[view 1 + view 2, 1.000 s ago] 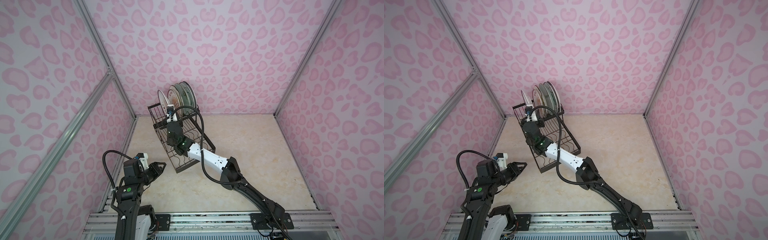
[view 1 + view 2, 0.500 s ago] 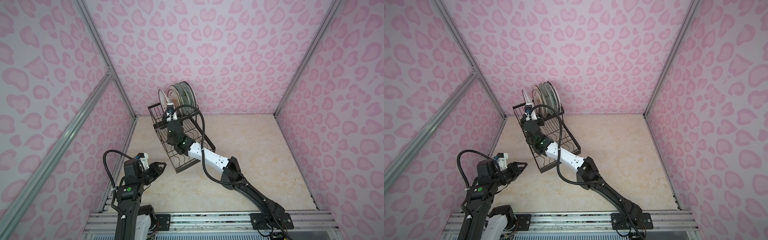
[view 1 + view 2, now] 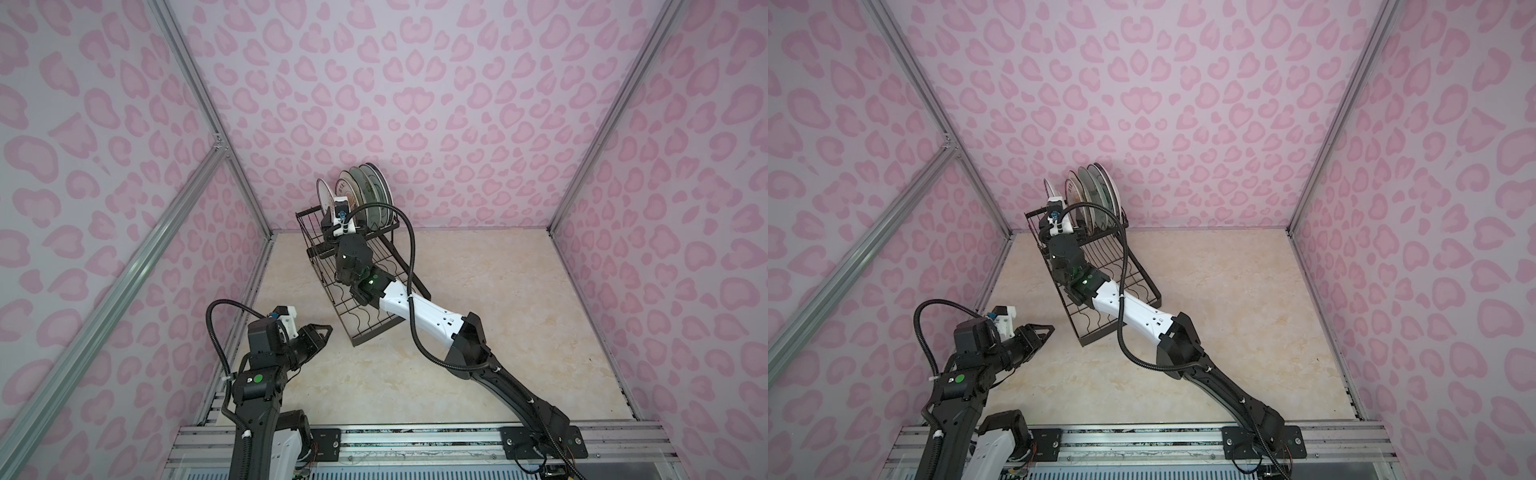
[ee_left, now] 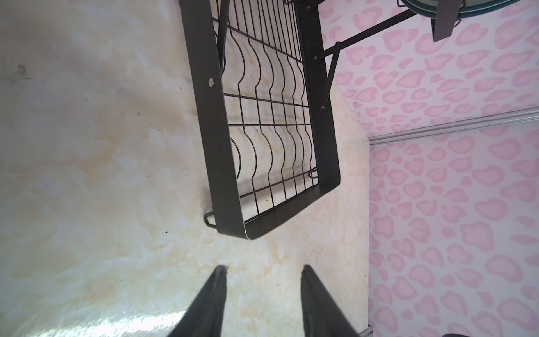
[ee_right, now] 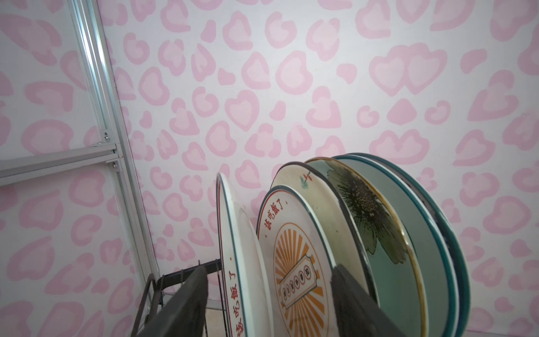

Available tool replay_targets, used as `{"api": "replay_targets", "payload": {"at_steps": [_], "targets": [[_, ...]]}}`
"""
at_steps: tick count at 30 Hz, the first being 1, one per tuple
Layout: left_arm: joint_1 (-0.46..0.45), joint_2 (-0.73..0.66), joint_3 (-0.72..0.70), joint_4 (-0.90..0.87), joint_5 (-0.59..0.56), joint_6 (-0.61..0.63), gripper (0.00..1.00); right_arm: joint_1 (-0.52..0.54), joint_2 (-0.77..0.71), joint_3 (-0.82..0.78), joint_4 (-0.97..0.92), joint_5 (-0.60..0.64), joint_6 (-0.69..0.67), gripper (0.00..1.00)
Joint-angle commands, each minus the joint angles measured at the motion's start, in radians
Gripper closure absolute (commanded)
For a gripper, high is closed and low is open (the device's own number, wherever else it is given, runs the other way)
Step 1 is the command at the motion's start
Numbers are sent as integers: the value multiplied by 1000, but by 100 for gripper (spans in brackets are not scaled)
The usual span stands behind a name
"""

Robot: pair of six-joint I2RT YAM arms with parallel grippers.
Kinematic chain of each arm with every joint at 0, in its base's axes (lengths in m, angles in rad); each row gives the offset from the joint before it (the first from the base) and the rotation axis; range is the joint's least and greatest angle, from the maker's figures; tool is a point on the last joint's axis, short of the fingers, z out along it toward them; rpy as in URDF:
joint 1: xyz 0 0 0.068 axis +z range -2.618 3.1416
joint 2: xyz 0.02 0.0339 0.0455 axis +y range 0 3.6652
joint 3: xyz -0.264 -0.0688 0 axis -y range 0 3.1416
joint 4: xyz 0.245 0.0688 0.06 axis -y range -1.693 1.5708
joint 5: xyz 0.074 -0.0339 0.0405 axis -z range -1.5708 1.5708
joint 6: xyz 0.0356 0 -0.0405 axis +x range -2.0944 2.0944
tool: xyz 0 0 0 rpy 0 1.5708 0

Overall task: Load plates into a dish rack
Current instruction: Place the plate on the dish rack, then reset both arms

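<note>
Right arm [image 3: 419, 309] reaches from lower right up to the black wire two-level dish rack [image 3: 417, 281] at upper centre. The right gripper [image 5: 269, 268] has its jaws apart, straddling two white round ceramic plates with orange sunburst [image 5: 297, 277] standing upright in the raised tier. The left gripper [image 4: 263, 267] hovers lower left, jaws apart and empty, near the rack's corner.

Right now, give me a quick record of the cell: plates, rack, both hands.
plates: on edge in the raised tier; at least five, rear ones overlap
dish rack: on the table, by the back wall
right hand: at the raised tier, open, front plate between its fingers, no grip seen
left hand: open, empty, above the table, short of the lower tray
loose plates: none seen
</note>
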Motion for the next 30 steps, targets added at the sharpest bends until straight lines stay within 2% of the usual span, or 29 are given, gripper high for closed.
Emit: {"api": "replay_targets", "payload": {"at_steps": [1, 9, 15, 20, 23, 30], "targets": [[-1, 4, 12, -4, -2, 14, 55, -5, -21, -12, 0, -26, 2, 32], [0, 19, 21, -4, -13, 15, 54, -26, -92, -35, -74, -144, 27, 31], [1, 28, 38, -8, -19, 12, 54, -32, -162, -80, -123, -170, 13, 30], [2, 40, 65, -18, -33, 17, 53, -61, -247, -148, -212, -229, 96, 30], [1, 54, 90, -35, -49, 27, 52, -78, -313, -238, -227, -235, 109, 30], [1, 68, 156, -45, -106, 25, 52, -148, -563, -614, -189, -300, 197, 31]]}}
